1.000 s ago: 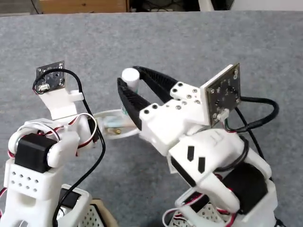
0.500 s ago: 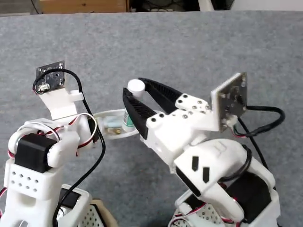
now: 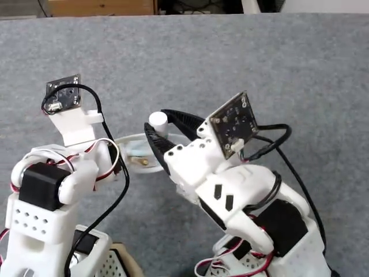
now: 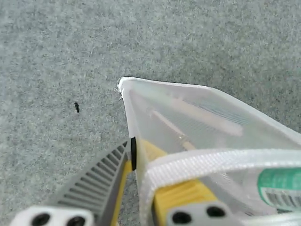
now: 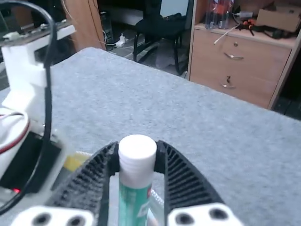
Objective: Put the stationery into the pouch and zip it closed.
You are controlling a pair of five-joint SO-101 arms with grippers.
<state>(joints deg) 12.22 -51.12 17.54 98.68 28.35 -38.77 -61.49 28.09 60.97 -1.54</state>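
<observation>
At mid-table [image 3: 259, 63] lies the see-thru pouch [image 3: 134, 151], w/ the left pincer [image 4: 136, 165] pinching its rim at the 9 o'clock end. The right pincer [image 5: 137, 162] is clamped on the glue stick [image 3: 157, 120], upright at the pouch's 3 o'clock end. The stick looks light, rigid and slick, so grip it below the cap. The pouch is floppy; hold the stiffer zip edge.
</observation>
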